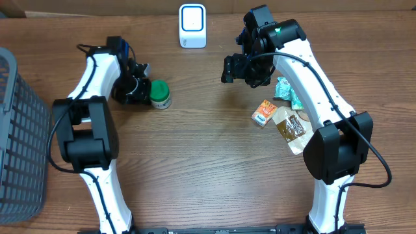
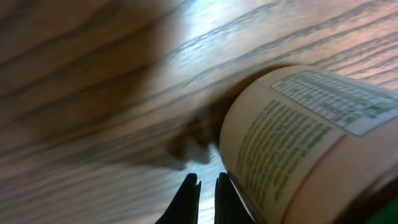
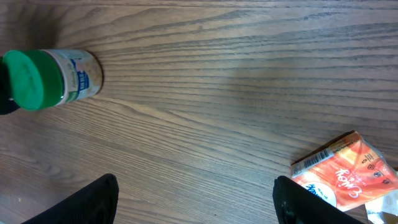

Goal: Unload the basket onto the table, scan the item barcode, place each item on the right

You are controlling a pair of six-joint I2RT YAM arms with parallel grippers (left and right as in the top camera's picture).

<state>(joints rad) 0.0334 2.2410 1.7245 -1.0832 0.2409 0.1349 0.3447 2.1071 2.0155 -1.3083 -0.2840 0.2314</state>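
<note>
Overhead, snack packets (image 1: 263, 112) lie beside the right arm (image 1: 311, 75).

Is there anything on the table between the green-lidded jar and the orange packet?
Nothing: only bare table between the jar and the packet, seen in the right wrist view.

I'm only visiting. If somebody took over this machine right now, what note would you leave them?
Left gripper: shut, holding nothing, fingertips right beside the green-lidded jar.
Right gripper: open, empty, above bare table between the jar and the orange packet.
White scanner: at the far edge of the table, nothing in front of it.
Done: no item is picked up yet.
Left: grasp an item and show its barcode to the scanner.
</note>
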